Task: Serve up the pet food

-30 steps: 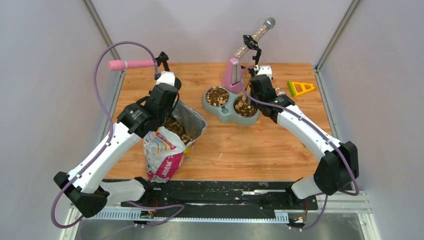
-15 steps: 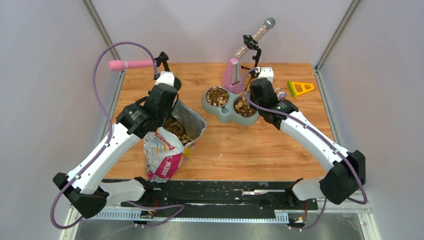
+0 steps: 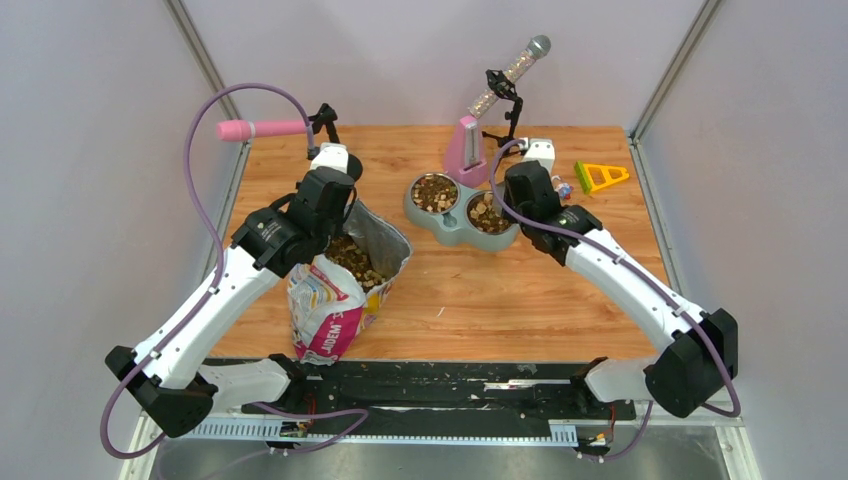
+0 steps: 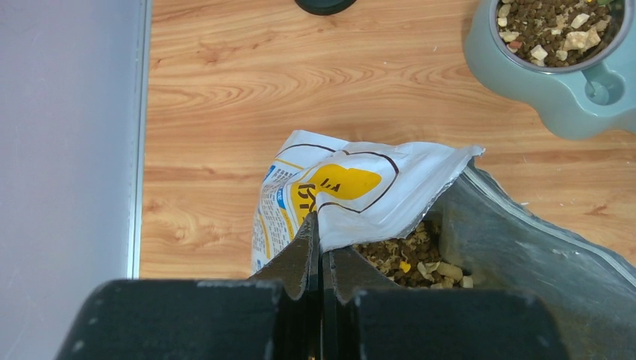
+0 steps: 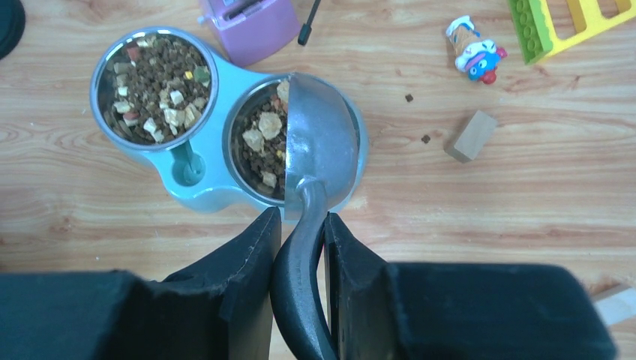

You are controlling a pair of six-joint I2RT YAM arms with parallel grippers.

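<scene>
Pet food lies in the open printed bag (image 4: 352, 191), where a heap of kibble (image 4: 409, 259) shows at the mouth. My left gripper (image 4: 319, 225) is shut on the bag's left rim. More pet food fills both cups of the teal double bowl (image 5: 199, 191), left cup (image 5: 154, 82) and right cup (image 5: 262, 146). My right gripper (image 5: 300, 217) is shut on the dark handle of a metal scoop (image 5: 319, 142). The scoop is turned on its side over the right cup, and I cannot see inside it. In the top view the bag (image 3: 330, 305) stands at left and the bowl (image 3: 455, 228) at centre.
A pink metronome and a filled tube (image 3: 465, 140) on a black tripod rise behind the bowl. A pink roller (image 3: 262, 129) sticks out at back left. At the right lie a yellow toy (image 3: 600, 176), a small figure (image 5: 474, 52), a wooden block (image 5: 470, 136) and stray kibble (image 5: 425, 139).
My right arm's elbow has swung outward to the right and its wrist has shifted slightly right beside the bowl. The left arm and the bag have not moved.
</scene>
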